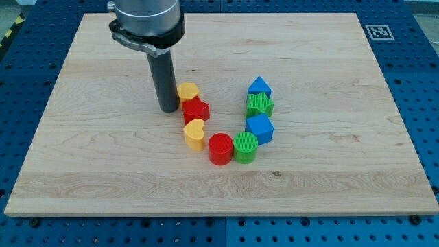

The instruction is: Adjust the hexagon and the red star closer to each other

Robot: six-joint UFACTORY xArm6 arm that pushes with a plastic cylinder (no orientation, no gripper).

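the arm has no fingers at all, so there is nothing to be apart or together — it ends in a dark rod, and my tip [167, 108] stands on the surface [329, 178], touching or almost touching the view's left side of the red star [195, 109].

just above the star lies the yellow hexagon [188, 90], and just below it a yellow heart [195, 133]. further round the curve come a red cylinder [220, 149], a green cylinder [245, 147], then a blue cube [260, 128], with a green star [260, 103] and a blue block [258, 86] above it.

the hexagon is just above the red star, touching or almost touching it. a good push, i think, goes slowly upward and slightly to the left, through the star's middle — off-centre contact would turn it or drag a yellow neighbour along.
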